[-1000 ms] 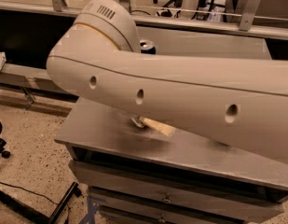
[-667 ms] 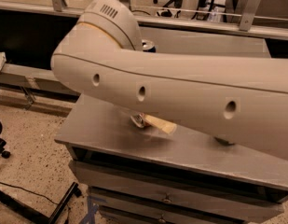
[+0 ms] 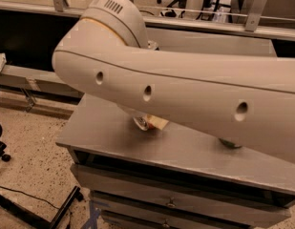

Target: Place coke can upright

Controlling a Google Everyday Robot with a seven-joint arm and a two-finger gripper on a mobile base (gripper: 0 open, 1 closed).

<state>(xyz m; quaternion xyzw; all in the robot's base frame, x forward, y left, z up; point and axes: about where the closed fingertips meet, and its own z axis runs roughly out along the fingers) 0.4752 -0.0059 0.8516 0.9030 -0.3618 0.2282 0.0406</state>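
My large cream arm (image 3: 185, 89) crosses the whole view from upper left to right and hides most of the table top. My gripper is mostly hidden behind it; only a pale finger pad shows. Under the arm, on the grey table (image 3: 109, 132), a small part of the coke can (image 3: 155, 122) shows: a silver round end facing left, lying on its side. The rest of it is covered by the arm.
A dark greenish can base (image 3: 230, 143) peeks out under the arm at the right. Another can's top (image 3: 152, 45) shows just behind the arm's joint. The table has drawers below; a black counter and rail run behind; cables and a stand lie on the floor at the lower left.
The arm has shifted a little to the right and up. The lying can under it has stayed in about the same place.
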